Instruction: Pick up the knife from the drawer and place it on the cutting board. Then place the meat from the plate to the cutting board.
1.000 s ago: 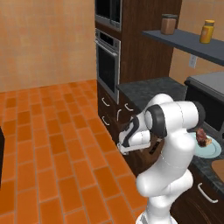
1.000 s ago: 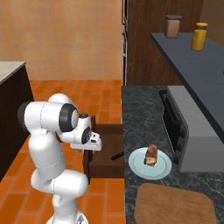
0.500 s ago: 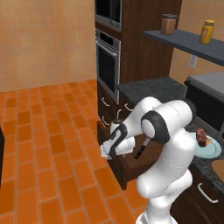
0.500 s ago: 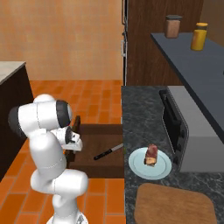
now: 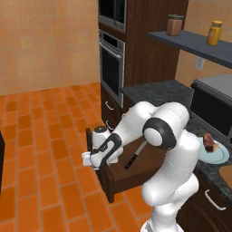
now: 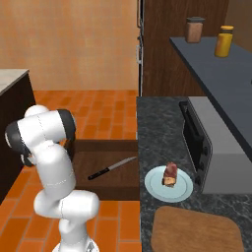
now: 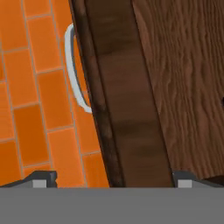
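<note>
Kitchen: wall oven (image 5: 111,68), counter (image 6: 162,128).

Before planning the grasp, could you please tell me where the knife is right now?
In the right base view the knife lies on the floor of the open drawer, left of the plate, handle toward the robot.

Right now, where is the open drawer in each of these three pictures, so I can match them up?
Left base view: the drawer juts out below centre, its front toward the orange floor, the knife inside.
Right base view: the drawer lies left of centre, beside the dark counter, the knife on its bottom.
Hand view: its front edge runs top to bottom, the pale handle at left.
Shared landmark: the orange tiled floor.
</note>
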Available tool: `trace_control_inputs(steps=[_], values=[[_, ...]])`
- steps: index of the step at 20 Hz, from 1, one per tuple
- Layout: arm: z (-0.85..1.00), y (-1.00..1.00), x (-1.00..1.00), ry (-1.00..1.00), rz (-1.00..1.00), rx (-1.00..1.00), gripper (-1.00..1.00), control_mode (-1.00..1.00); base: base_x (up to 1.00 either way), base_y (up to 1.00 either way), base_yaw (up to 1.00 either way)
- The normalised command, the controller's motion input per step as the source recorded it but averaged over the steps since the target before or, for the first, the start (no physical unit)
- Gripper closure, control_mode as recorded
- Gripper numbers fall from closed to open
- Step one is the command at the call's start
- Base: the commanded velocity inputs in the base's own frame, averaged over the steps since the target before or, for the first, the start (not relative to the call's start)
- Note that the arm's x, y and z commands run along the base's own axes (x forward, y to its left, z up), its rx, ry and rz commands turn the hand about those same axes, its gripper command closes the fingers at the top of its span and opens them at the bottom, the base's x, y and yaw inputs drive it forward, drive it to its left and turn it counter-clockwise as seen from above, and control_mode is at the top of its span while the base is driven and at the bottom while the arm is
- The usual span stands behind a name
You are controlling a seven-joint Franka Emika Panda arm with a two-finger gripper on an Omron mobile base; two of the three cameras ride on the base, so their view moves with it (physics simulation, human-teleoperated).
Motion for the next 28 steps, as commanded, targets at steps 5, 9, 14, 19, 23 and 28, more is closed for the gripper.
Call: trace_control_inputs(steps=[5, 9, 14, 19, 23, 28], values=[[0.95, 0.56, 0.0, -0.05, -0.1, 0.0, -1.0, -1.0, 0.0, 0.0, 0.0], [1.0, -0.73, -0.05, -0.03, -0.3, 0.04, -1.0, -1.0, 0.0, 0.0, 0.0], [0.75, -1.0, -0.08, 0.0, -0.37, 0.01, -1.0, -1.0, 0.0, 0.0, 0.0], [-0.28, -1.0, -0.04, 0.01, -0.31, 0.04, -1.0, -1.0, 0.0, 0.0, 0.0], [-0.85, -0.76, 0.02, 0.0, -0.11, 0.06, -1.0, -1.0, 0.0, 0.0, 0.0], [-0.65, -0.03, 0.31, 0.0, -0.01, -0.02, -1.0, -1.0, 0.0, 0.0, 0.0]])
